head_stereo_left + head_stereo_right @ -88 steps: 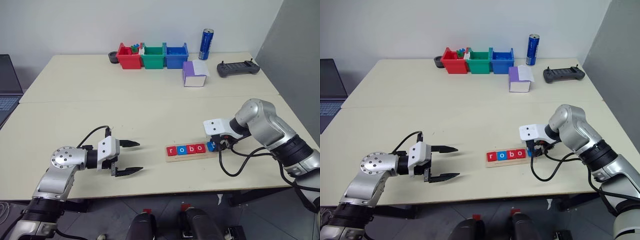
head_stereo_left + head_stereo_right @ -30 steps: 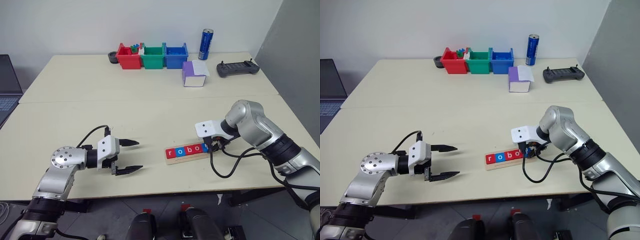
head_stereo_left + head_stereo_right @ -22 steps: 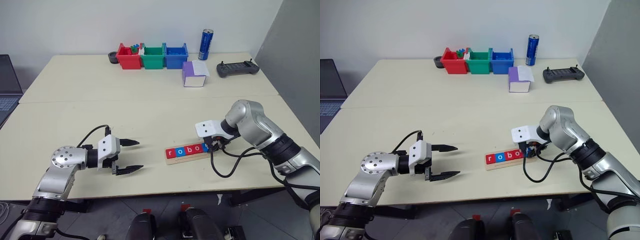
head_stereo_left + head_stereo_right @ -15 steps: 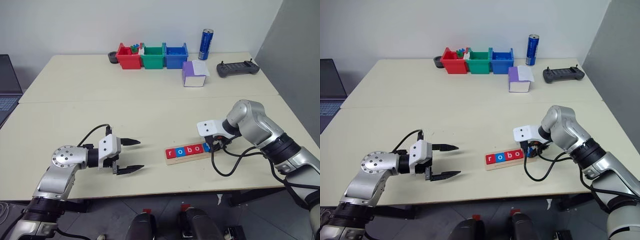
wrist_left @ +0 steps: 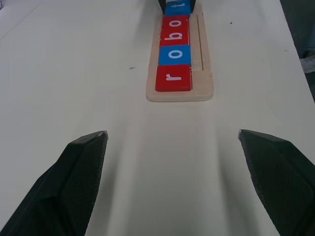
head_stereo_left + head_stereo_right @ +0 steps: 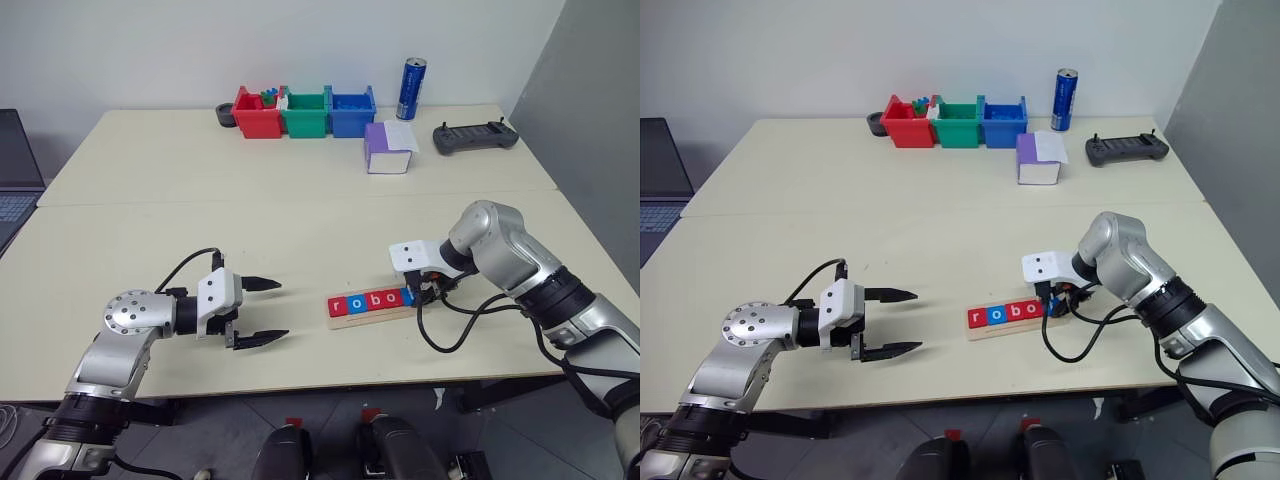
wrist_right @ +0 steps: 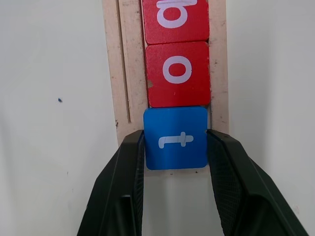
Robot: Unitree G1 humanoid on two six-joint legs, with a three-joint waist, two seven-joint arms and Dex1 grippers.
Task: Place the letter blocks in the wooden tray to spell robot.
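Blue plastic is sitting between the two black fingers of the right gripper: the blue "t" block, last of the five letter blocks, is being held by its two opposite side edges, the fingers closed to about the tile's width and lying flat against it. That tile is resting at the right-hand end of the wooden tray, its inner edge butting against the red "o" block, so the row is reading r, o, b, o, t along the tray. The tray's long axis is running left to right across the near half of the table, and the fingers are straddling it crosswise, coming down steeply from above; any release should therefore be a plain spreading of the fingers across that axis, followed by a lift. Part of the tile's outer edge appears to be overhanging the tray end slightly, though I cannot tell this for certain. The left gripper is hanging fully spread and empty, pointing along the tray from well to its left, with the red "r" block at the nearer end. By my judgement the right arm alone is placed to finish.
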